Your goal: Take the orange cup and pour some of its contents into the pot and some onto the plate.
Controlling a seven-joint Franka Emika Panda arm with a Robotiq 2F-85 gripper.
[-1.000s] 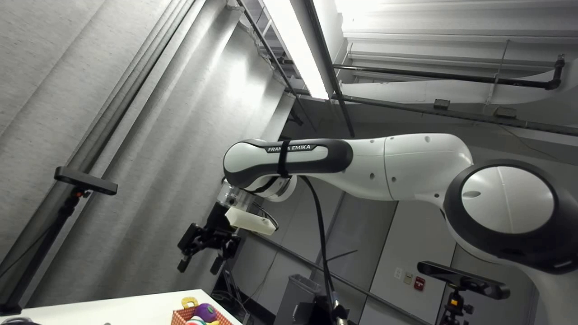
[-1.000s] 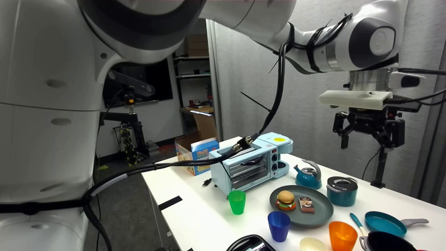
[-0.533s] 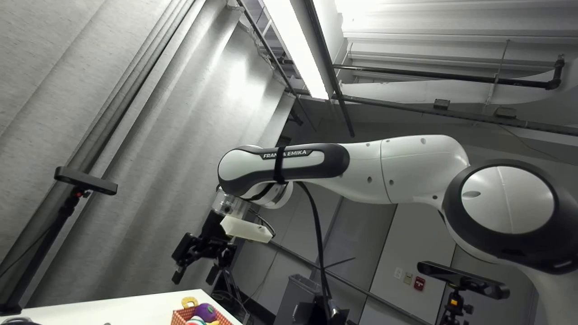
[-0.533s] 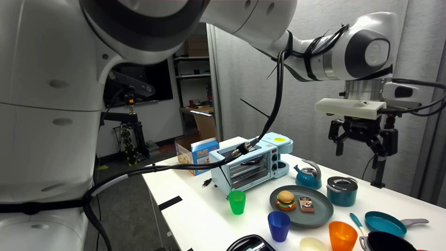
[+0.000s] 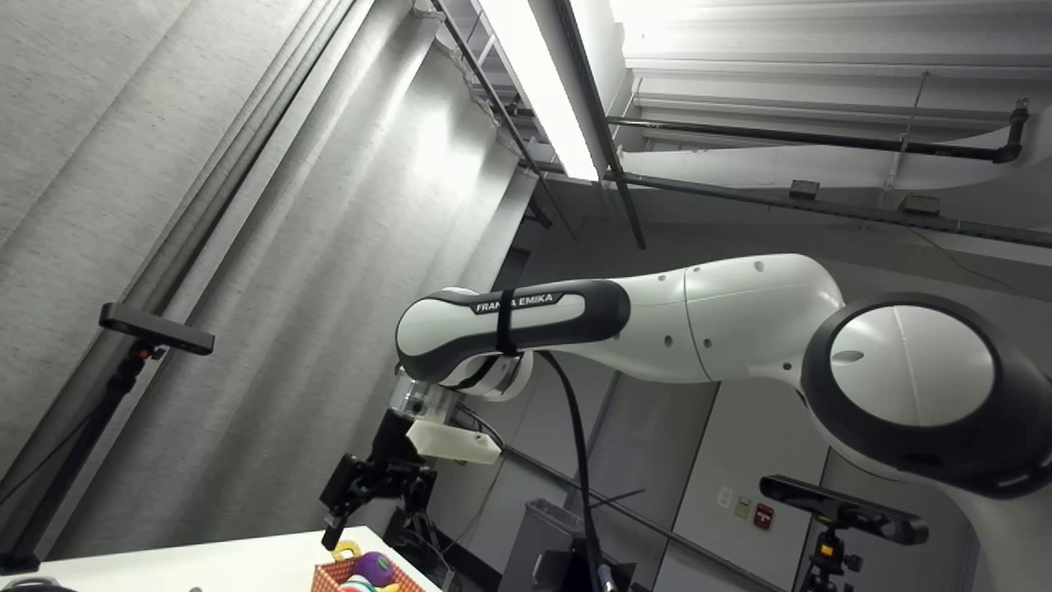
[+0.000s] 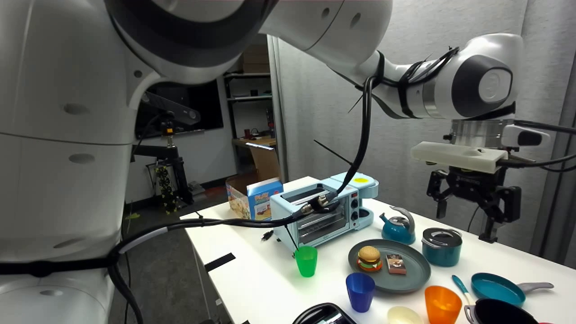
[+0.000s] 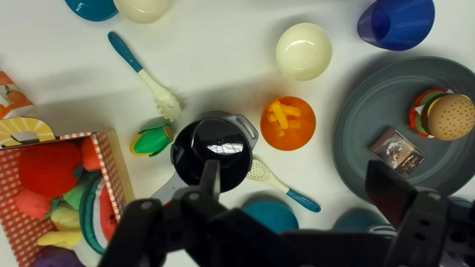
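- i have the end effector (image 7: 293,168) hanging well above the bench (image 7: 222,48), pointing down, its fingers (image 7: 212,176) standing wide apart.
- in my wrist view the orange cup (image 7: 297,141) is on the bench between the pot (image 7: 233,168) and the plate (image 7: 356,122); i look straight into its open top and see yellow-orange pieces (image 7: 280,116) inside.
- the pot shows me a glossy black inside and grey handles, one of them ending just beside the orange cup.
- the grey plate carries a toy burger (image 7: 451,116) and, apart from it, a small printed box (image 7: 399,152).
- i see a cream bowl (image 7: 304,53) near the orange cup and a blue cup (image 7: 404,26) near the plate.
- a slotted spoon (image 7: 278,184) with a teal handle lies on the bench, between pot and plate.
- off past the pot, a red-checked basket (image 7: 107,167) holds toy produce, a watermelon slice (image 7: 104,215) among it.
- in an exterior view i get a pale blue toaster oven (image 6: 324,227), with a green cup (image 6: 306,262) just in front of it.
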